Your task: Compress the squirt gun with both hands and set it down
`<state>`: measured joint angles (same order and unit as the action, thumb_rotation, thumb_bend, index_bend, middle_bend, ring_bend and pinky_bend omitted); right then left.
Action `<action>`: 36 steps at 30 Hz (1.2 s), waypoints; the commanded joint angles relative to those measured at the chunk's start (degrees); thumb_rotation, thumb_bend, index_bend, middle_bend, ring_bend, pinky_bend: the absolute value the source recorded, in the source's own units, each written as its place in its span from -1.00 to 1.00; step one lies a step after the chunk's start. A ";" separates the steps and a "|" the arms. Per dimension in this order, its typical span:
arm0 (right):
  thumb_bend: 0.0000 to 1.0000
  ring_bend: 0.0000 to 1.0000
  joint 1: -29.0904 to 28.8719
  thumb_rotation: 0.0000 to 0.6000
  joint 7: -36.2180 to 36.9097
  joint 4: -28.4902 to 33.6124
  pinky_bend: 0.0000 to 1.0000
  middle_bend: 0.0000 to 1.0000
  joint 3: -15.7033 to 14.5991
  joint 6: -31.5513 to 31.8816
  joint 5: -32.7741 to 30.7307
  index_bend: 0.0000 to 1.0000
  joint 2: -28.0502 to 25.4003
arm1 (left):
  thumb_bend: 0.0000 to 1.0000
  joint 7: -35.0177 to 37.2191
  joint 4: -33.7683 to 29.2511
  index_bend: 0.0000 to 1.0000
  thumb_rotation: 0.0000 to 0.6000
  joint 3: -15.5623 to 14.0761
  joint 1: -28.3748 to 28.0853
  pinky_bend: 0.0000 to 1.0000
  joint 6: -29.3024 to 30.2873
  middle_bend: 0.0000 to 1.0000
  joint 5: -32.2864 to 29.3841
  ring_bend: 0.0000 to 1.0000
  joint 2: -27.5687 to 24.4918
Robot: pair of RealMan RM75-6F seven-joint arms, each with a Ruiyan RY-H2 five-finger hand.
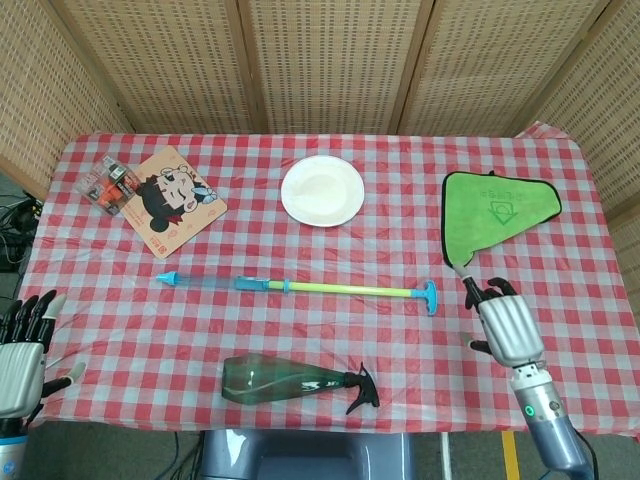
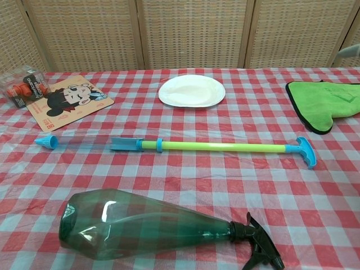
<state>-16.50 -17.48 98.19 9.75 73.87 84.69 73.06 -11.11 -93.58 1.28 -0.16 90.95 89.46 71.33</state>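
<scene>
The squirt gun [image 1: 320, 288] [image 2: 214, 146] lies stretched out across the middle of the checkered table. Its blue nozzle [image 1: 168, 278] points to the left, and its blue T-handle [image 1: 430, 297] [image 2: 305, 151] ends a long yellow-green rod on the right. My right hand [image 1: 505, 325] hovers just right of the T-handle without touching it, fingers apart and holding nothing. My left hand [image 1: 20, 355] is at the table's near left corner, far from the nozzle, with its fingers spread and empty. Only a fingertip of my right hand shows in the chest view.
A dark green spray bottle [image 1: 290, 381] [image 2: 152, 225] lies on its side near the front edge. Behind the gun are a white plate [image 1: 322, 190], a green cloth [image 1: 495, 212] at the right, a cartoon mat [image 1: 173, 200] and a small package [image 1: 108, 183] at the left.
</scene>
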 commanded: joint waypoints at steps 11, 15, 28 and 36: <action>-0.17 1.00 -11.76 1.00 -11.99 -3.46 0.24 1.00 5.62 -13.61 -19.60 -0.21 6.88 | -0.90 1.96 0.71 -1.00 1.00 1.20 -1.83 -1.00 -3.73 -1.00 -3.16 -1.00 -0.20; -0.08 1.00 -14.33 1.00 -13.43 -6.30 0.24 1.00 5.95 -15.71 -23.54 -0.15 9.24 | -0.90 2.28 1.06 -1.00 1.00 1.46 -2.44 -1.00 -5.14 -1.00 -4.33 -1.00 -0.07; -0.03 1.00 -18.94 1.00 -15.82 -12.68 0.24 1.00 4.74 -17.59 -31.27 -0.13 14.66 | -0.90 2.19 1.40 -1.00 1.00 2.00 -3.26 -1.00 -5.02 -1.00 -4.44 -1.00 0.21; 0.01 1.00 -19.94 1.00 -15.33 -17.20 0.24 1.00 4.15 -15.39 -31.91 -0.04 18.05 | -0.90 2.47 1.27 -1.00 1.00 2.30 -3.34 -1.00 -3.88 -1.00 -3.86 -1.00 0.06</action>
<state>-36.30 -33.01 81.82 14.11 57.94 52.89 90.40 -8.67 -92.31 3.57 -3.48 87.08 85.64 71.40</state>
